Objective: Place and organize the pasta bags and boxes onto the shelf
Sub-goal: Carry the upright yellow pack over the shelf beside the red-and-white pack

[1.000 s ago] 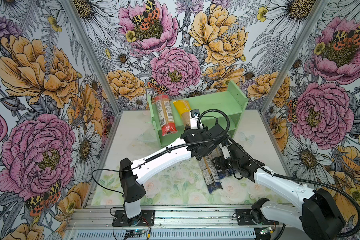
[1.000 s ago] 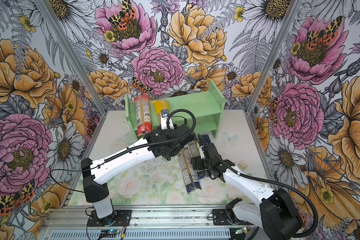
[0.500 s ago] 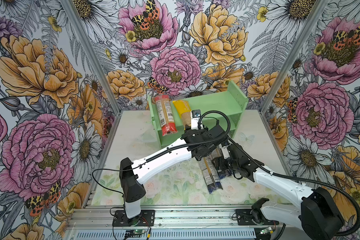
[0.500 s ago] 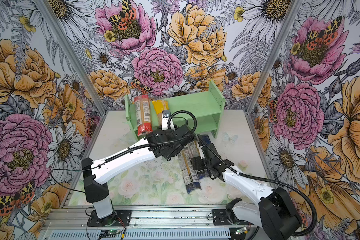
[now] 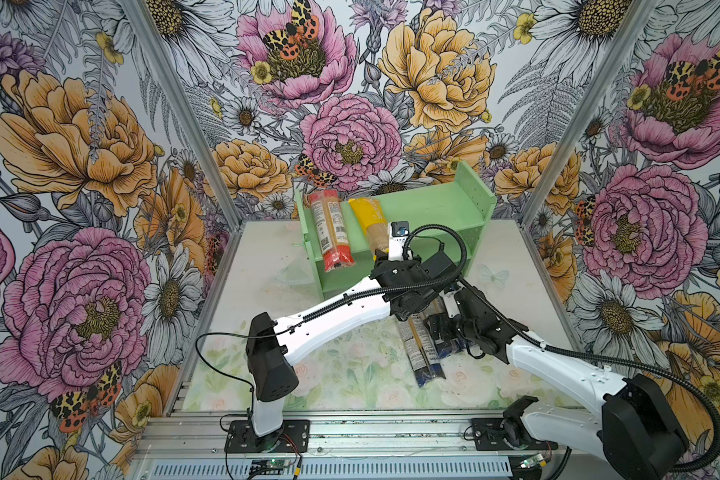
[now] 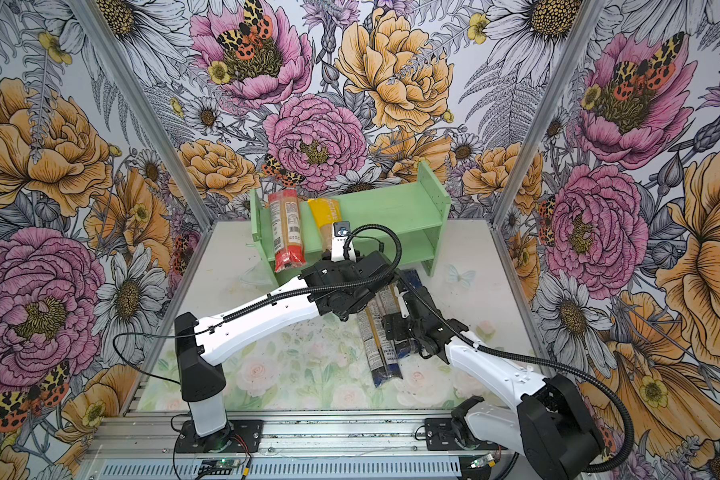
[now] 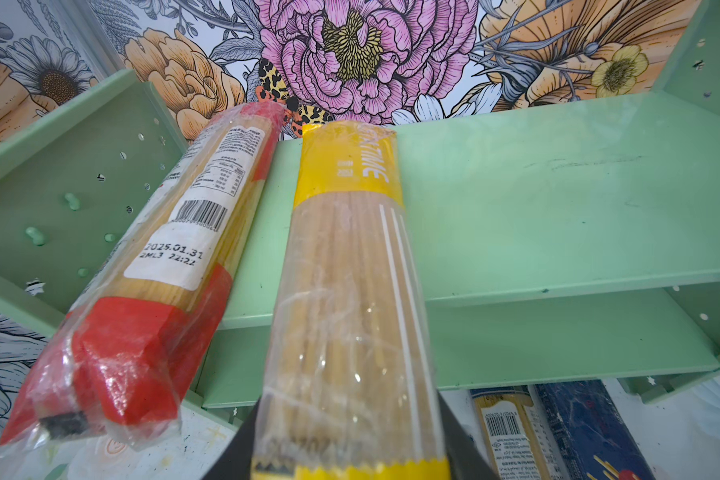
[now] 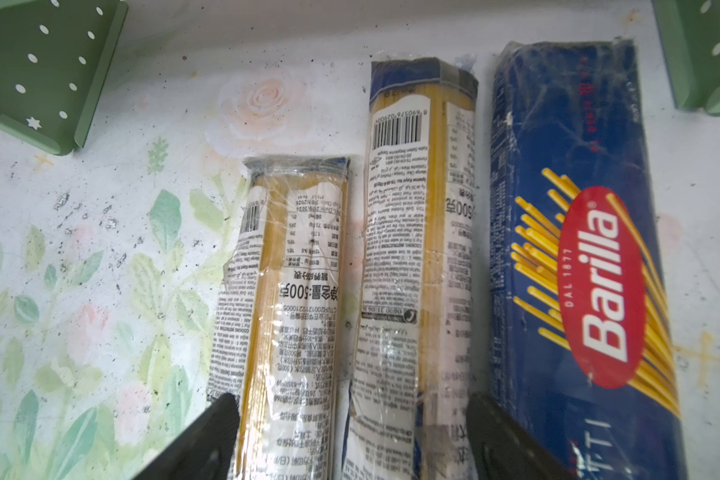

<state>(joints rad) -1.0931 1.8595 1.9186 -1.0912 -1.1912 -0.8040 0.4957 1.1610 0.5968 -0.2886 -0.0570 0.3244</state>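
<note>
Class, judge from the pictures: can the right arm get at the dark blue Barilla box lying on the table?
Probably yes. The Barilla box lies uncovered right beside the right tool, which is open over two clear bags; only a sideways shift seems needed.

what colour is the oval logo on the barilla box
Red with white lettering; the Barilla box shows best in the right wrist view.

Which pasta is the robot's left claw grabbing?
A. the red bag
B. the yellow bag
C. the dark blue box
B: the left gripper is closed around the near end of the yellow bag, whose far end rests on the shelf.
</note>
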